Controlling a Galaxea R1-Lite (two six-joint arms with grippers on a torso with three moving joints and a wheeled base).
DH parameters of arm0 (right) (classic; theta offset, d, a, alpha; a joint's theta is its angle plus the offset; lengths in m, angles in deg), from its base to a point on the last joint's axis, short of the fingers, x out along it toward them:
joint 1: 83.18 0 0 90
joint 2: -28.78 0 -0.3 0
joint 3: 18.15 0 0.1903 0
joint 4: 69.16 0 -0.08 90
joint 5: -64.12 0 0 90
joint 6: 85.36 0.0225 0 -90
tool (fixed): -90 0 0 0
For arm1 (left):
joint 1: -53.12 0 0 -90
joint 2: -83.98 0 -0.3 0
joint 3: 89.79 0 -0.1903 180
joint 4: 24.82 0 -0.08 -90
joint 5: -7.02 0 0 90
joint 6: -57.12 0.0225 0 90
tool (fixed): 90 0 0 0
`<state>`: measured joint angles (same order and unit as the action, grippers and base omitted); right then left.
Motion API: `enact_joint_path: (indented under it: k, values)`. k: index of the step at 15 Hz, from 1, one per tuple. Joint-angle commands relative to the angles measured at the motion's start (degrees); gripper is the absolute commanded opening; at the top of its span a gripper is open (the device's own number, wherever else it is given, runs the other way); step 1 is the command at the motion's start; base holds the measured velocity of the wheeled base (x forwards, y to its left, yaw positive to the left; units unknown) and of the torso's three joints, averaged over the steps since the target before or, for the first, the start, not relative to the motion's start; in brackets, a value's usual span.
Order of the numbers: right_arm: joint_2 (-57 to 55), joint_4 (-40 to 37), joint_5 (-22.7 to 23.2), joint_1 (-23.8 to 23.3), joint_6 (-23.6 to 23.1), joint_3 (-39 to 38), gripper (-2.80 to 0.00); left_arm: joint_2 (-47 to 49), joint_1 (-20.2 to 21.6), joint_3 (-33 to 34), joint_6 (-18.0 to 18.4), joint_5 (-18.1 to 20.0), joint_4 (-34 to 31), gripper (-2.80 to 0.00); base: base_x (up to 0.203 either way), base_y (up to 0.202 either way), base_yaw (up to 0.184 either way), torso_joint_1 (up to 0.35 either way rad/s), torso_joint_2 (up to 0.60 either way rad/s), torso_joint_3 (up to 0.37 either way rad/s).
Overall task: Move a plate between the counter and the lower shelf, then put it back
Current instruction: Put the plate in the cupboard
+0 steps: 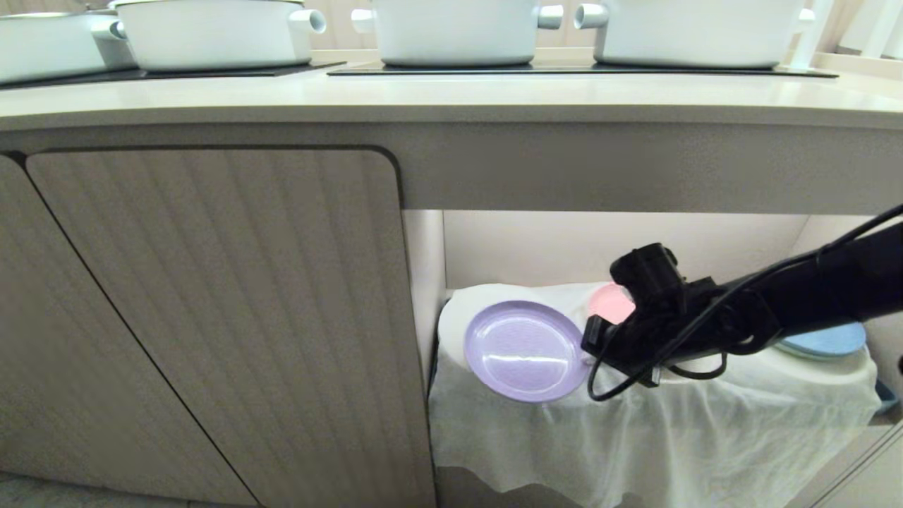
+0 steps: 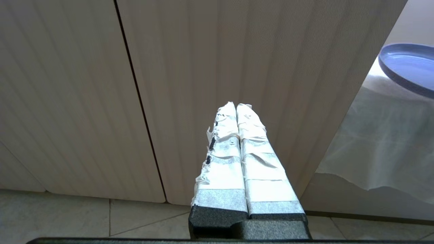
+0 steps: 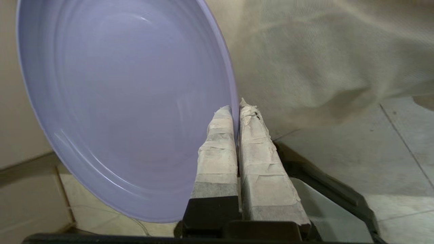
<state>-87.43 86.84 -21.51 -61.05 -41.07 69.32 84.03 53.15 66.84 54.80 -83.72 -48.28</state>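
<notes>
Beige cabinet fronts fill the space under the counter [image 1: 451,99], where white pots stand, and to their right opens the lower shelf [image 1: 635,247], its ledge draped in rumpled white cloth [image 1: 635,437]. At the recess's near left corner the plate [image 1: 525,351] is held face up, clear of the cloth by the look of it, pinched at its rim by the right gripper [image 3: 236,117], whose taped fingers [image 3: 218,149] are clamped tight on that thin lip. It looks light, stiff and smooth, so a rim pinch should carry it, though it may swivel or slip. A pink plate [image 1: 610,303] and a blue plate [image 1: 829,340] lie further right along the shelf. Left gripper [image 2: 236,112] hangs closed and empty before the cabinet doors.
</notes>
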Motion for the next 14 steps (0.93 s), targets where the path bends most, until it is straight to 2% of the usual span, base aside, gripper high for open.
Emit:
enact_joint_path:
  k: [1,5,9,14]
  values:
    - [-2.15,-0.15,0.02,0.02,0.68,2.65,-2.8,0.04,-0.02,0.0,-0.05,-0.05,0.01,-2.8,0.0,0.0,0.0,0.0,0.0,0.0]
    - [-5.06,-0.08,-0.19,0.02,1.85,5.75,-2.8,0.04,0.06,0.0,-0.05,-0.05,0.01,-2.8,0.0,0.0,0.0,0.0,0.0,0.0]
    - [-9.5,-0.72,-3.73,0.02,5.36,10.99,-2.8,0.04,0.06,0.0,-0.05,-0.05,0.01,-2.8,0.0,0.0,0.0,0.0,0.0,0.0]
    - [-12.77,-0.69,-3.94,0.02,6.51,14.82,-2.8,0.04,0.02,0.0,-0.05,-0.05,0.01,-2.8,0.0,0.0,0.0,0.0,0.0,0.0]
